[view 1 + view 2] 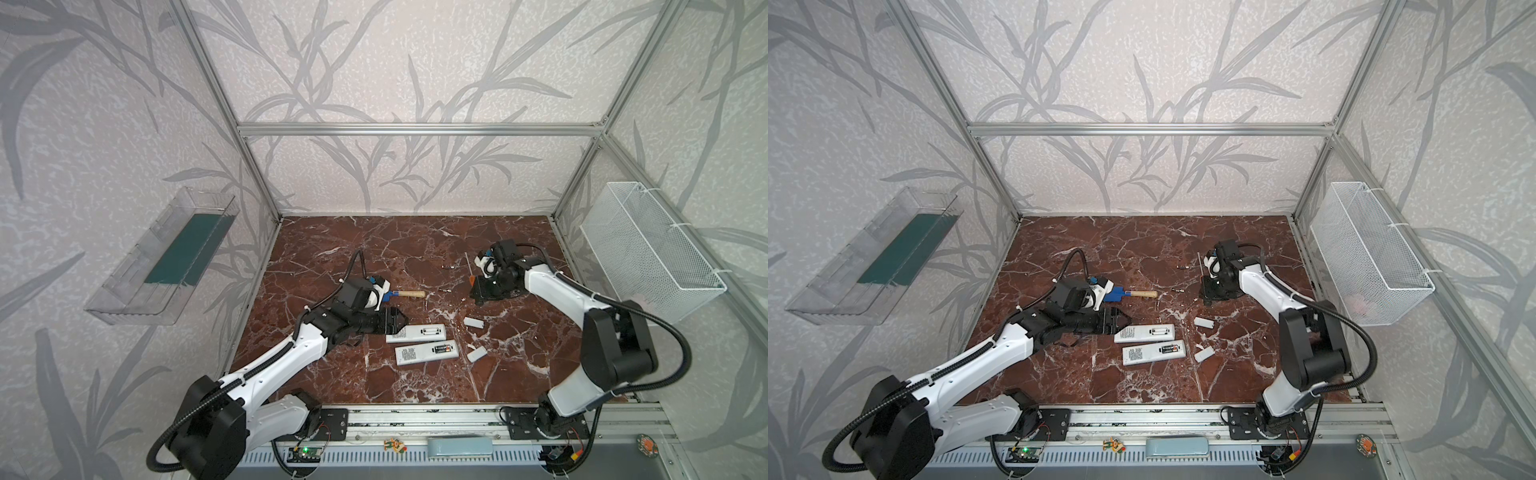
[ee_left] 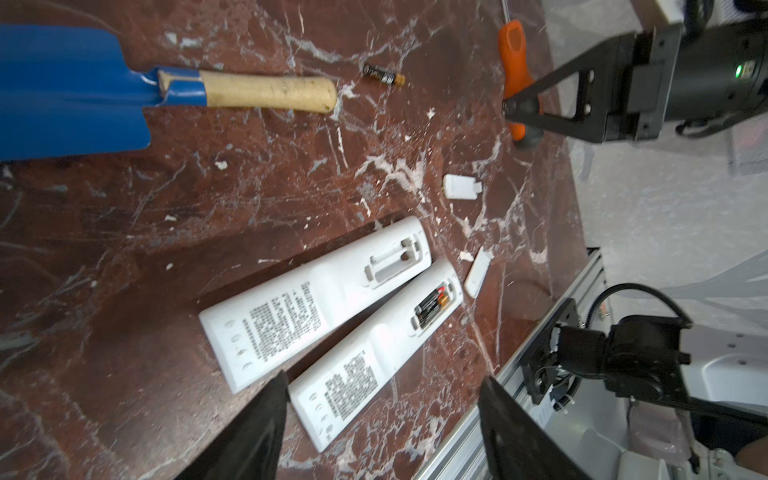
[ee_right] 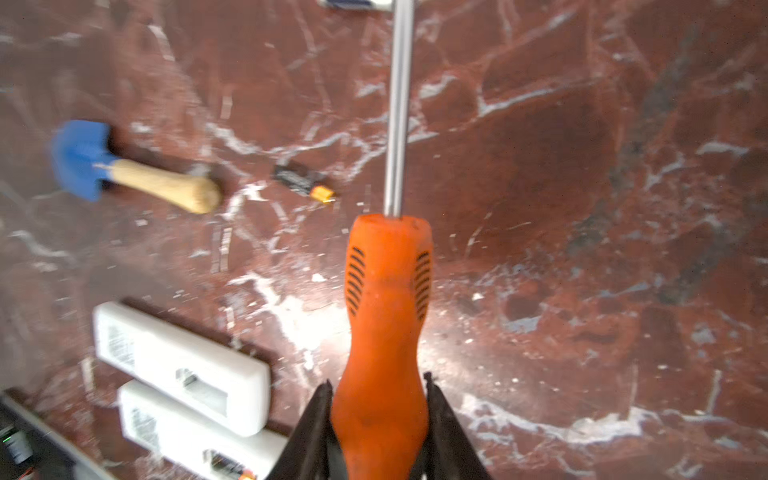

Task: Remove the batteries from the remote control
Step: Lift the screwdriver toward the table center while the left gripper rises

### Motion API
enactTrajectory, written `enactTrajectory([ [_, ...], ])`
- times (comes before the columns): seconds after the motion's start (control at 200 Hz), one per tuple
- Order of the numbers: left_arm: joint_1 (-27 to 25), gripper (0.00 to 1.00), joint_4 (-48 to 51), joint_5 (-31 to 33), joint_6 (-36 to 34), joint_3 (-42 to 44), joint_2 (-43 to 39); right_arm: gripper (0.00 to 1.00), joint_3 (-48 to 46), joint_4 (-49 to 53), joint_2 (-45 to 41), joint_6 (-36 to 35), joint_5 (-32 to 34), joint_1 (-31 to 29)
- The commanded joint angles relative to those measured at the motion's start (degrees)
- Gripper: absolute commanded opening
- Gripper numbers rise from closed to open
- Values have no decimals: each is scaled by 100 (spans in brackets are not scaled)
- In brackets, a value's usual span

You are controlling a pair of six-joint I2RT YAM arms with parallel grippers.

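At far right, the screwdriver (image 3: 384,291) handle was clamped in the right gripper (image 3: 378,386); at left, jaws of the left gripper (image 2: 384,378) were partly open above the remotes (image 2: 316,303).

The right gripper (image 3: 378,381) clamps an orange screwdriver (image 3: 386,291) over a red marble tabletop (image 3: 540,166), a loose battery (image 3: 302,181) nearby.

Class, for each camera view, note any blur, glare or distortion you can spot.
Right wrist view: trowel and loose battery motion-blurred, glare whitening the table beside the screwdriver. Left wrist view: emptied remote label print crisp. Both top views: frame posts splayed by the wide lens.
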State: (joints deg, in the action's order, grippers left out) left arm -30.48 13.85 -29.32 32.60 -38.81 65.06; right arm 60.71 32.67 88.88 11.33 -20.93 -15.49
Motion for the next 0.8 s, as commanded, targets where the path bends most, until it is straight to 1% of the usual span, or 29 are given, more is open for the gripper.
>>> enactTrajectory([
  [0.0,191,74,-1024,-571,425,105,-38,17,-383,-518,-602,70,-1264,-107],
  [0.11,305,74,-2091,-1054,918,175,107,17,-715,-792,-1156,240,-2075,-211],
  [0.205,315,74,-3032,-1379,1366,207,263,17,-972,-1278,-1534,533,-2874,-294],
  [0.29,315,74,-3674,-1557,1706,207,388,16,-1058,-1456,-1760,724,-3166,-409],
  [0.45,312,76,-4125,-1638,2038,74,630,16,-956,-1343,-1936,718,-3223,-796],
  [0.545,306,81,-4412,-1632,2260,-27,779,16,-697,-863,-1861,427,-2887,-1191],
  [0.65,269,81,-4540,-1557,2356,-142,912,16,-425,-400,-1723,87,-2382,-1659],
  [0.71,258,80,-4477,-1460,2356,-160,946,15,-326,-279,-1661,16,-2182,-1864],
  [0.795,257,74,-4114,-1323,2280,-203,994,15,-286,-276,-1646,30,-1988,-2068],
])
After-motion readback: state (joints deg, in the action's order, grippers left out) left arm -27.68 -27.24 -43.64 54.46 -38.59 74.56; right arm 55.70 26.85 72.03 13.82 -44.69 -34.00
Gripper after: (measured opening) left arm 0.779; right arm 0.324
